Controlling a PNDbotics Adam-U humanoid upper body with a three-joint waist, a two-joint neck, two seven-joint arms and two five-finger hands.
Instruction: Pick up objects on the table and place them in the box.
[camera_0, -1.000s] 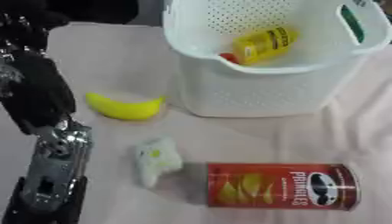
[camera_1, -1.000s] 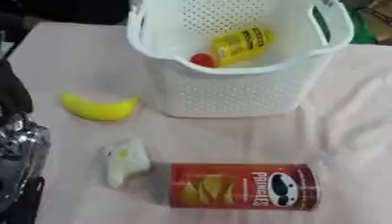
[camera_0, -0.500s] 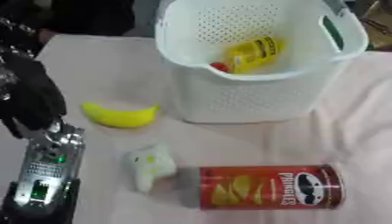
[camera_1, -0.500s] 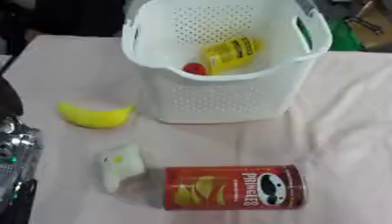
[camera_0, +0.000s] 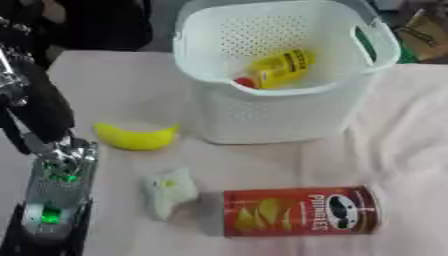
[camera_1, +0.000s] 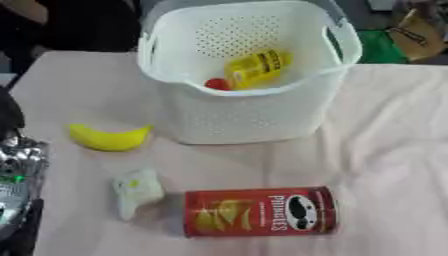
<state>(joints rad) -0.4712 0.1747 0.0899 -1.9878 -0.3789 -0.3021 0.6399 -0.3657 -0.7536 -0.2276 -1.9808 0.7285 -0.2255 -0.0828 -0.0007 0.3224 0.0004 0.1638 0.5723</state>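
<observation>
Only my view has shifted; banana (camera_0: 136, 137) and red can (camera_0: 300, 211) remain outside the basket (camera_0: 262, 115); I cannot tell my left hand's (camera_0: 54, 200) fingers.

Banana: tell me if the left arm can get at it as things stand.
Probably yes. The banana lies in the open on the table, beside the left arm, with nothing between them; the basket stands further right.
</observation>
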